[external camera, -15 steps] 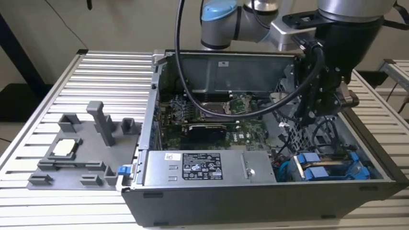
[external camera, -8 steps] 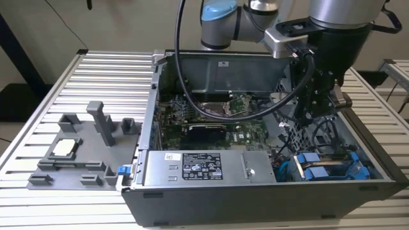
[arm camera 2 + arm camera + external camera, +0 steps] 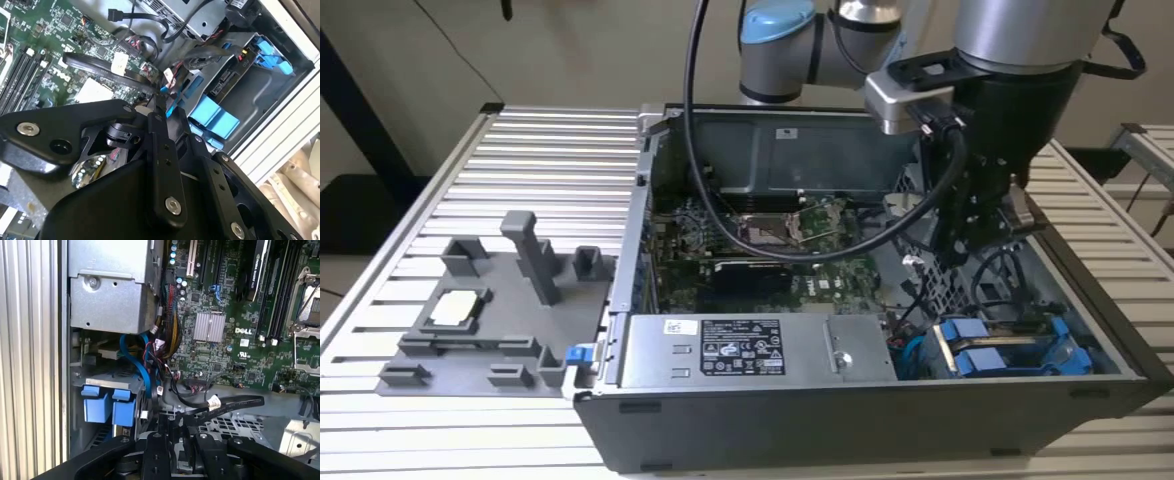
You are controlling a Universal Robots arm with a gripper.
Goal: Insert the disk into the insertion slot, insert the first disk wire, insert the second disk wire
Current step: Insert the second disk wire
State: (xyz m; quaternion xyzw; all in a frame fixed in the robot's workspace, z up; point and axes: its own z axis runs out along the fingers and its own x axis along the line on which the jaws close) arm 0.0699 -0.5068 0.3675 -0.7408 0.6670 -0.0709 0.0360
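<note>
Disk is sitting in insertion slot, exterior view's right, w/ blue carrier showing. Tool is hanging inside case near black tagged wire; can't tell if gripping. Wire's looking floppy, light, prob. needing hold at stiff connector.

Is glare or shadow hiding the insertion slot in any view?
Exterior view: even light, insertion slot shaded but readable. Second wrist view: case edge washed out, slot clear. First wrist view: heatsink gleams; slot readable.
</note>
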